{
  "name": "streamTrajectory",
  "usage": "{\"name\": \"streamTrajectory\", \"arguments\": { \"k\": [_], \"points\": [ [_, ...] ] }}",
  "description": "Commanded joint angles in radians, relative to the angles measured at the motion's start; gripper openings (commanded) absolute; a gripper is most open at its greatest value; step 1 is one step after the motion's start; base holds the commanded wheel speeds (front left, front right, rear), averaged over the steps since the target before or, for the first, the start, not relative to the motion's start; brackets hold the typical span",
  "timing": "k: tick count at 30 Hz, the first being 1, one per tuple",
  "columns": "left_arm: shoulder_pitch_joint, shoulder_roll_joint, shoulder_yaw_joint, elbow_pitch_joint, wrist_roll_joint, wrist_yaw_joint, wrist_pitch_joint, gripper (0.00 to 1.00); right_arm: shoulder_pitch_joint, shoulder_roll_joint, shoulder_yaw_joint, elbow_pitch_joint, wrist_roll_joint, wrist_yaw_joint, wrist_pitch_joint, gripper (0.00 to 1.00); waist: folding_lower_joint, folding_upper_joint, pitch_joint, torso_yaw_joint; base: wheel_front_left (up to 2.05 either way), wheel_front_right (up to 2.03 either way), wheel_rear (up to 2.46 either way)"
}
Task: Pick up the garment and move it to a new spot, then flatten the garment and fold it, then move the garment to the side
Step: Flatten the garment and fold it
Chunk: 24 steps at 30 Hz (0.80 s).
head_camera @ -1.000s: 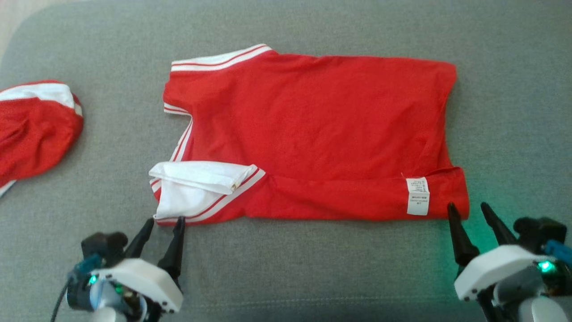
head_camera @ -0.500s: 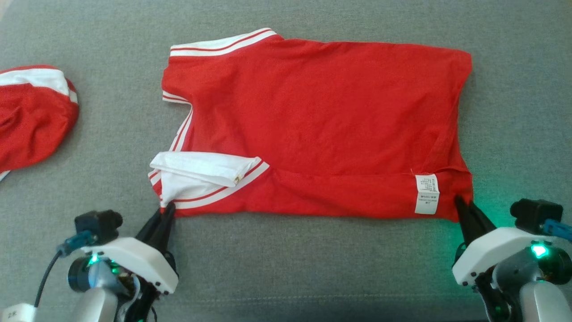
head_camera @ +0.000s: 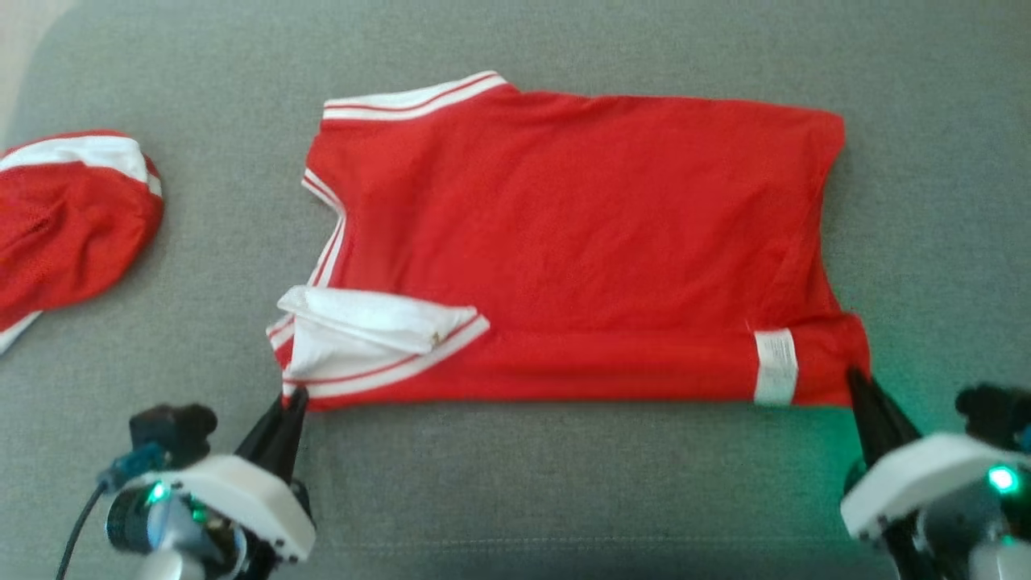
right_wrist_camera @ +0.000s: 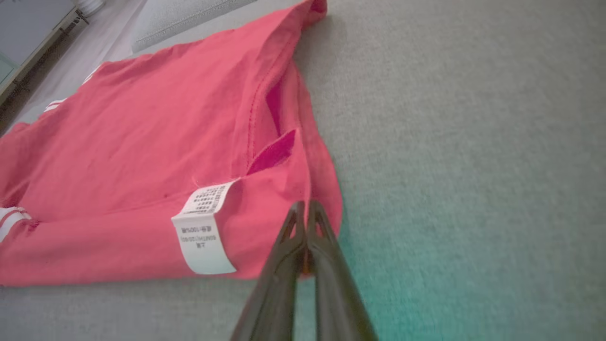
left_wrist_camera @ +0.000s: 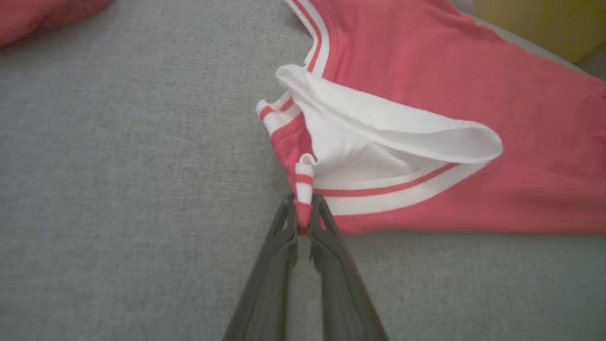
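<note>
The garment (head_camera: 564,242) is a red shirt with white striped trim, spread flat on the grey cushion, its near strip folded over and its white collar (head_camera: 362,330) at the near left. My left gripper (head_camera: 294,395) is shut on the garment's near left corner; the left wrist view shows the fingers (left_wrist_camera: 326,227) pinching the striped edge (left_wrist_camera: 303,184). My right gripper (head_camera: 855,377) is shut on the near right corner (right_wrist_camera: 303,189), just right of the white care label (right_wrist_camera: 203,232).
A second red and white garment (head_camera: 64,225) lies bunched at the left edge of the grey cushion (head_camera: 564,483). Bare cushion runs along the near side and to the right of the shirt.
Both grippers shut on the shirt's two near corners. The near edge now looks pulled slightly toward me. The camera shifted a little.
</note>
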Motion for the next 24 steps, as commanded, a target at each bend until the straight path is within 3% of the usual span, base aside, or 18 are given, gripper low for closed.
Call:
{"name": "streamTrajectory", "arguments": {
  "k": [1,15,16,17,18,24],
  "points": [
    [0.008,0.031,0.049,-0.054,0.005,0.013,0.009,0.0,0.027,-0.007,0.009,-0.051,0.01,-0.001,0.01,0.0,0.0,0.0,-0.017,0.002,0.0,0.0,0.0],
    [0.173,0.055,0.065,-0.215,-0.013,0.094,0.115,0.0,0.199,-0.007,-0.01,-0.131,0.064,-0.001,0.082,0.0,0.0,0.0,-0.095,0.001,0.0,0.0,0.0],
    [0.175,0.054,0.059,-0.216,-0.012,0.096,0.121,0.36,0.201,-0.007,-0.008,-0.132,0.064,-0.001,0.084,0.0,0.0,0.0,-0.097,0.002,0.0,0.0,0.0],
    [0.174,0.051,0.053,-0.214,-0.012,0.096,0.128,1.0,0.204,-0.007,-0.004,-0.129,0.066,-0.001,0.091,0.36,0.0,0.0,-0.1,0.002,0.0,0.0,0.0],
    [0.172,0.045,0.049,-0.211,-0.016,0.096,0.128,1.0,0.204,-0.007,0.0,-0.131,0.066,-0.001,0.092,1.0,0.0,0.0,-0.103,0.003,0.0,0.0,0.0],
    [0.168,0.031,0.051,-0.197,0.026,0.137,0.071,1.0,0.16,-0.007,-0.003,-0.183,-0.019,-0.001,0.006,1.0,0.0,0.0,-0.123,-0.007,0.0,0.0,0.0]
  ]
}}
